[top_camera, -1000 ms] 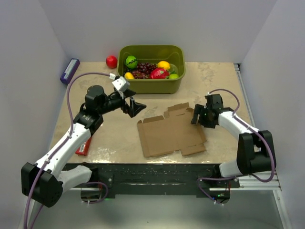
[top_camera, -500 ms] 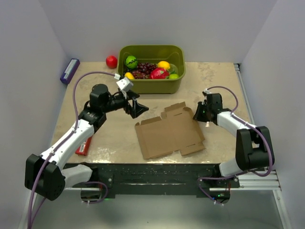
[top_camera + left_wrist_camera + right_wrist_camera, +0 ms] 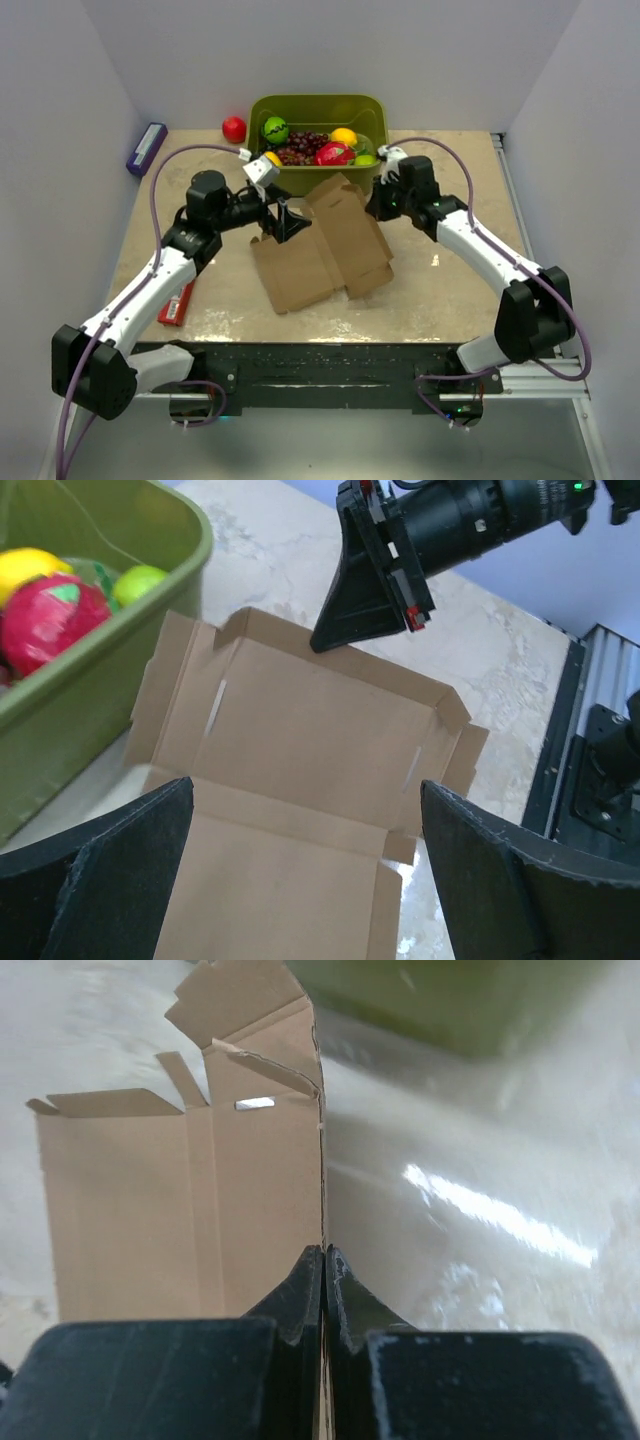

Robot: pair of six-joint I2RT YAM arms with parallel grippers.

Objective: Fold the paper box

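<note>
The paper box [image 3: 320, 250] is a flat brown cardboard blank with flaps, lying mid-table with its far-right half tilted up off the surface. My right gripper [image 3: 374, 205] is shut on the thin edge of that raised half; in the right wrist view the jaws [image 3: 322, 1256] pinch the cardboard edge, with the paper box [image 3: 190, 1190] stretching away to the left. My left gripper [image 3: 285, 222] hovers open over the blank's left part. In the left wrist view its two fingers [image 3: 505, 880] stand wide apart above the paper box [image 3: 300, 740], holding nothing, with the right gripper [image 3: 322, 643] at the far edge.
An olive-green tub [image 3: 370, 175] of fruit stands right behind the box and shows in both wrist views [image 3: 90, 680] [image 3: 450, 1000]. A red ball [image 3: 234, 128] and a purple pack [image 3: 146, 148] lie far left. A slim red pack [image 3: 176, 302] lies under the left arm.
My right gripper closed on the box's right edge, then swung left and toward the tub, lifting that half and dragging the blank leftward. The left gripper stayed open, nearly still.
</note>
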